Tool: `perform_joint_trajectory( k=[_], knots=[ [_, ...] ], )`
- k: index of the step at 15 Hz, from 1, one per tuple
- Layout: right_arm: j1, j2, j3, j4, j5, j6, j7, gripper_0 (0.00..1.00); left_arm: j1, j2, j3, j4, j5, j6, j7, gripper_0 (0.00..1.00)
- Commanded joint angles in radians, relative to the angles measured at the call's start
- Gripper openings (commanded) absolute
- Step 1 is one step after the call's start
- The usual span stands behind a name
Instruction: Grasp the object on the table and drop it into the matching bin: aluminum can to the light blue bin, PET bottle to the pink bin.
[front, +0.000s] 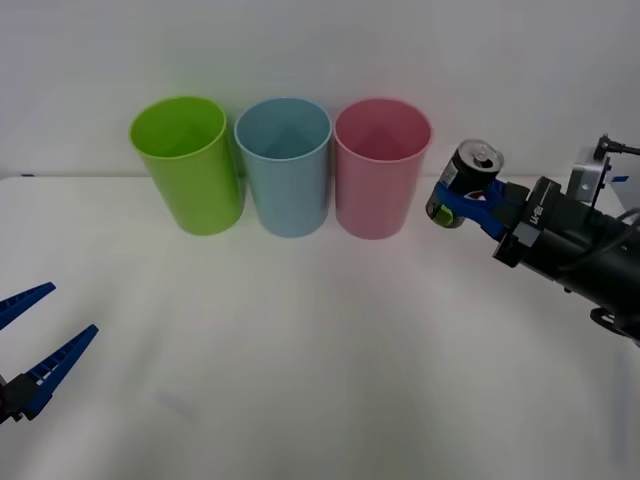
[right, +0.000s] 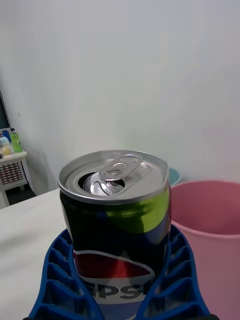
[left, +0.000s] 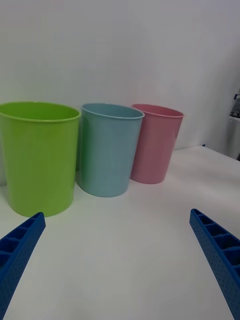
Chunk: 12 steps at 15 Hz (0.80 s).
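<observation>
White tabletop (front: 300, 340) and a plain white wall are forming the setting, with three tall plastic bins standing in a row near the table's far edge.

At the right of the front view, the right gripper (front: 462, 200) is reaching in from the right side with its blue ribbed fingers (right: 60, 280) pressing against both sides of the aluminum can (front: 465, 183). It is holding the can off the table, up near the level of the bin rims and tilted so the silver top is leaning away from the bins. In the right wrist view the Pepsi can (right: 117, 220) is sitting between the two fingers, its pull tab raised over an opened mouth, with dark sides and green-yellow, red and white label marks showing.

Just beside the can, on the side toward the robot's left, the pink bin (front: 381, 167) is standing upright. The light blue bin (front: 284, 166) is standing next to it, the two close together, and the lime green bin (front: 187, 163) is ending the row at the robot's left.

Well apart from all of this, the left gripper (front: 28, 340) is hovering low at the near left corner of the table, its blue fingers (left: 215, 250) spread wide and holding nothing, pointing toward the bins.
</observation>
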Motion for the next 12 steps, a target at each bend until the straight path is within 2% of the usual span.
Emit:
perform_joint_trajectory(
  k=[1, 4, 12],
  knots=[
    [-0.066, 0.000, 0.049, 0.000, 0.021, 0.069, -0.047, 0.00, 0.000, 0.000, 0.000, 0.000, 0.000, 0.000, 0.000, 1.00],
    [-0.162, 0.004, 0.146, 0.037, 0.026, 0.192, -0.052, 0.00, 0.000, 0.000, 0.000, 0.000, 0.000, 0.000, 0.000, 1.00],
    [-0.525, 0.162, 0.160, 0.405, 0.179, 0.186, -0.052, 0.00, 0.000, 0.000, 0.000, 0.000, 0.000, 0.000, 0.000, 1.00]
  ],
)
